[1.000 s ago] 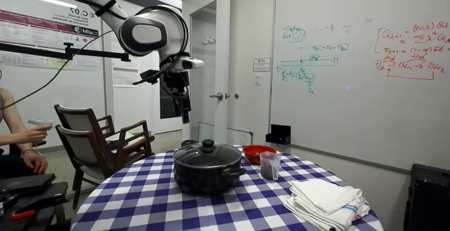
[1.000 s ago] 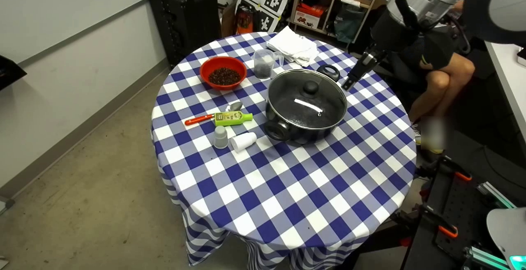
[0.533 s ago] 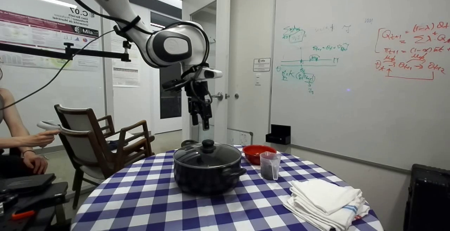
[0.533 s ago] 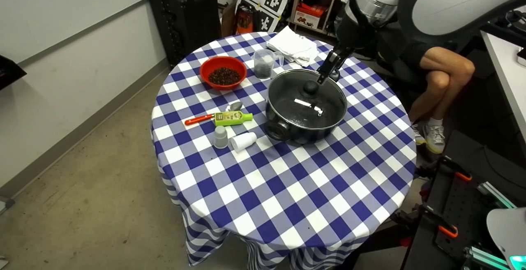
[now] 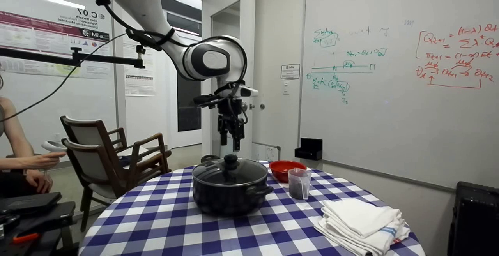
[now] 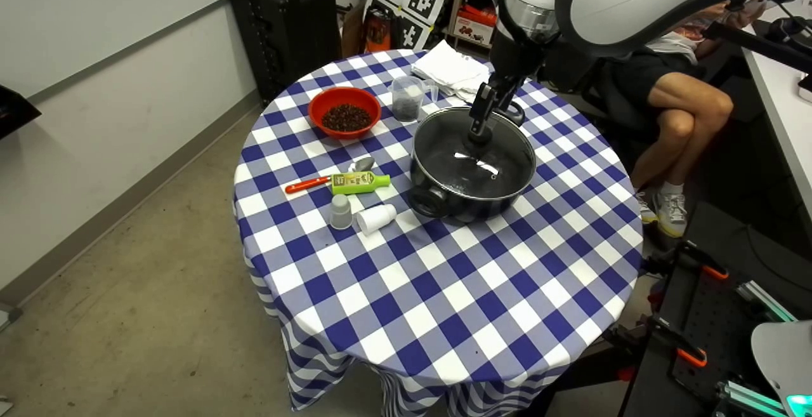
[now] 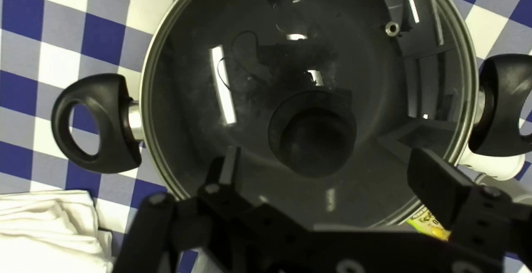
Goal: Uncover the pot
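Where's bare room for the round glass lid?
In an exterior view, blue-white checked tablecloth lies bare below and right of the round black pot, to the tablecloth's edge. The pot's left is crowded: round red bowl, green bottle, white cup.

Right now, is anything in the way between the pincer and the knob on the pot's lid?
Nothing visible is. The open pincer hangs above the lid; the wrist view shows its knob unobstructed, and an exterior view shows only air between pincer and knob.

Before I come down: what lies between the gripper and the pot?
The clear lid and its black knob; nothing else shows between pot and gripper in an exterior view.
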`<state>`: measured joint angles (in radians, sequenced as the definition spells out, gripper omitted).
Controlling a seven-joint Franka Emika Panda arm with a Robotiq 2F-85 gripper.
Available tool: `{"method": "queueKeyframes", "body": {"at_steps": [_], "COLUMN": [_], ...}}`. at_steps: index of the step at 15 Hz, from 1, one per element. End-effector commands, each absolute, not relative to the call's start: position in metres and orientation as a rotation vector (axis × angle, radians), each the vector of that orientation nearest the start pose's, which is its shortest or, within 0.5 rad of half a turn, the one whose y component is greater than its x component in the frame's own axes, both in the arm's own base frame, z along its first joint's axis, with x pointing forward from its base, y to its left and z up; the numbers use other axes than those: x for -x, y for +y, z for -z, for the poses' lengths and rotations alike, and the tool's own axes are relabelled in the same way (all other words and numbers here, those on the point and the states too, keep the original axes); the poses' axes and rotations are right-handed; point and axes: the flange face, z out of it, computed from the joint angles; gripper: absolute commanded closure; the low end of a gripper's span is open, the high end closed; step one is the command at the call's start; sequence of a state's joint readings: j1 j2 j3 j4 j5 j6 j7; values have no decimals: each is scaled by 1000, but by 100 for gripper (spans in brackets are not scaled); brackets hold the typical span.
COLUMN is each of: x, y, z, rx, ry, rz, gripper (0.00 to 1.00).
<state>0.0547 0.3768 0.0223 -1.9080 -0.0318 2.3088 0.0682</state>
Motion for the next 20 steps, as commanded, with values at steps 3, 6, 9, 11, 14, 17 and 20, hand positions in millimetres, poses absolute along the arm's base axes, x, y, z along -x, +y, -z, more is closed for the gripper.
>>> {"method": "queueKeyframes", "body": {"at_steps": [3,6,9,11,14,17,20], "x": [-647,-650,-649,-647,-645,-647,-647], "y": [49,49,48,47,45,46,46], "z": [-285,-275,-264,-257,-251,-257,-266], "rx": [3142,3136,3134,3132,3132,3128,3131], "ry": [-52,-49,-44,-49,-56,-54,-54], "rz": [-38,-69,-109,-138,-160,-140,-131], "gripper": [0,0,0,0,33,56,75]}}
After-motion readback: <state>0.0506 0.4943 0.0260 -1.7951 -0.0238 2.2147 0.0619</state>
